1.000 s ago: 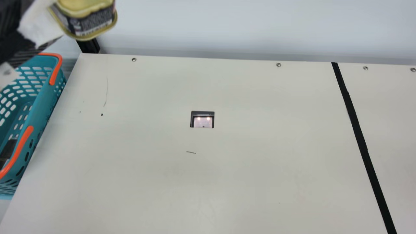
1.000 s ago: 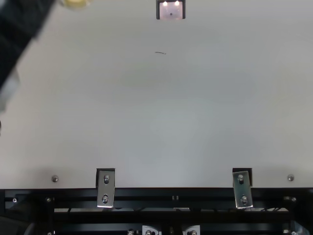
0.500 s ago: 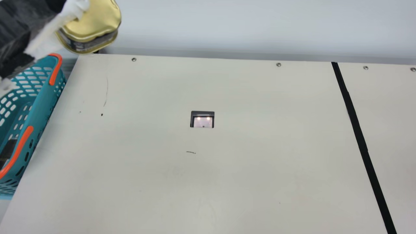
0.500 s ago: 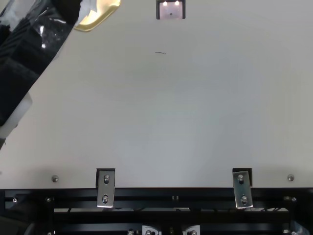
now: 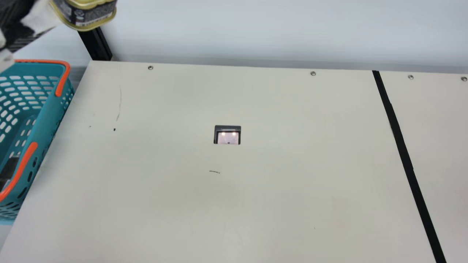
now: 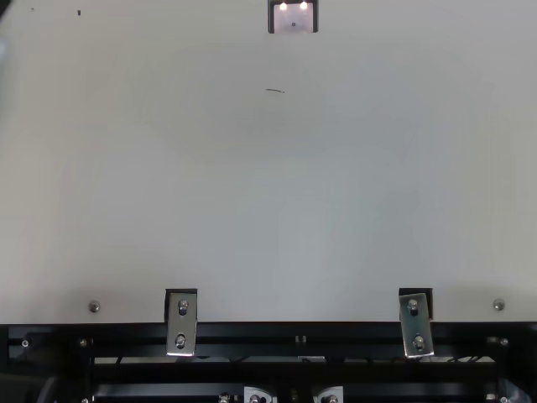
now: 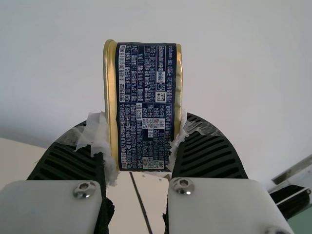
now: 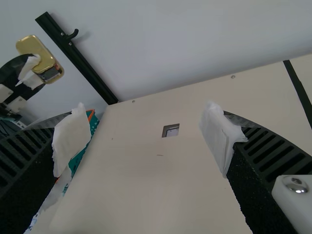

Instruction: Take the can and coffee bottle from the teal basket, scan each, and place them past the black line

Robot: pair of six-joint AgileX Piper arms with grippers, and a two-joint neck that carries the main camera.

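My left gripper (image 5: 36, 18), its tips wrapped in white, is at the upper left of the main view with the gold-rimmed can (image 5: 89, 16), held above the table's far left corner. In the left wrist view my left gripper (image 7: 141, 139) is shut on the can (image 7: 146, 97), its printed dark side showing. The teal basket (image 5: 53, 106) stands at the table's left edge; a dark thing (image 5: 9, 170) lies inside, and I cannot tell if it is the coffee bottle. In the right wrist view my right gripper (image 8: 141, 141) is open, nothing between its fingers.
A small scanner window (image 5: 227, 136) with two lights is set in the middle of the cream table (image 5: 274, 182). The black line (image 5: 404, 157) runs down the table's right part. A black post (image 5: 95, 44) rises behind the far left corner.
The left arm first moved farther into the main and top views, tilting the can's gold face toward the camera. It has since drawn back up and left, the can still held.
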